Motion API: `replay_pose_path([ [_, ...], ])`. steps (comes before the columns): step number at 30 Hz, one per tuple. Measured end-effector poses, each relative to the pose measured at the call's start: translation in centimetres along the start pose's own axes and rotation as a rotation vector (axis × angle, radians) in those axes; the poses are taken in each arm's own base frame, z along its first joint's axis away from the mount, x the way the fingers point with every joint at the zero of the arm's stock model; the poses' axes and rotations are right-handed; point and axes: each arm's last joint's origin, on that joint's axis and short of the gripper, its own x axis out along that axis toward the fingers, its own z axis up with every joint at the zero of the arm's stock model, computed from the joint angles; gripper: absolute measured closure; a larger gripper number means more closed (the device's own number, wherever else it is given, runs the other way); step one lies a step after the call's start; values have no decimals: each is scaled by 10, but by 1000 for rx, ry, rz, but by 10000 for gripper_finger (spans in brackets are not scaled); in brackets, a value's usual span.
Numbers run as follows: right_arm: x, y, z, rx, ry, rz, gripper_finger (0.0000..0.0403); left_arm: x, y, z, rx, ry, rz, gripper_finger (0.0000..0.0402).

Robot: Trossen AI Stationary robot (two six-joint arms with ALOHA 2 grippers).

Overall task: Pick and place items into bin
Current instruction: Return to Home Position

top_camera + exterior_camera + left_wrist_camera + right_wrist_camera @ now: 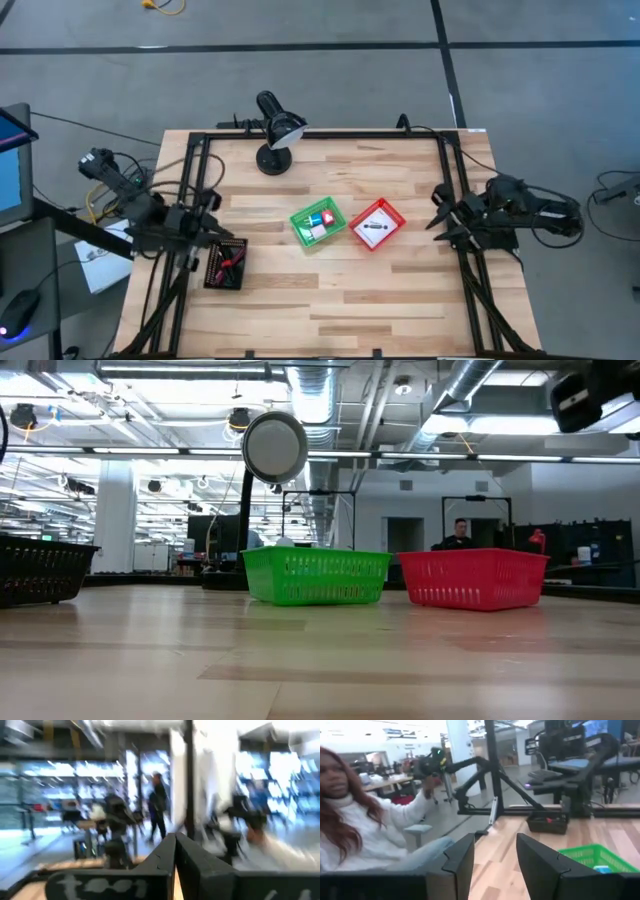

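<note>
In the high view three small bins stand on the wooden table. The green bin [318,222] holds a blue cube [313,217], a red-pink block [328,217] and a pale piece [318,231]. The red bin [377,223] holds a white card with a black mark [374,229]. The black bin [225,265] holds red-and-black things [229,262]. My left gripper [208,222] hovers just beside the black bin, shut [175,865]. My right gripper [436,210] waits at the table's right side, open [495,865] and pointing toward the red bin.
A black lamp-like stand [275,135] sits near the far edge. A black frame [320,135] runs around the table. Bare wood lies along the near edge [330,310]. A person in a white top [365,825] sits beyond the table.
</note>
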Motion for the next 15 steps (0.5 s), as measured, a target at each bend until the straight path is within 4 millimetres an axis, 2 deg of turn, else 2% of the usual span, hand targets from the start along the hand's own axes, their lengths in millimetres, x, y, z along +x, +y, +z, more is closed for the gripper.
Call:
replay_pose_path([
  [3, 1, -1, 1, 23, -33, -4, 266, 2, 1, -21, -37, -69, 116, 401],
  [7, 9, -7, -10, 6, -109, 16, 265, 16, 7, -42, 19, 55, 261, 401],
  [8, 11, -8, -14, 2, -117, 19, 264, 20, 9, -42, 35, 67, 267, 402],
  [11, 12, -10, -20, 2, -104, 7, 264, 32, 23, -25, 54, 29, 344, 402],
  [15, 12, -11, -20, -10, -105, 2, 266, 32, 45, -13, 88, 89, 476, 401],
])
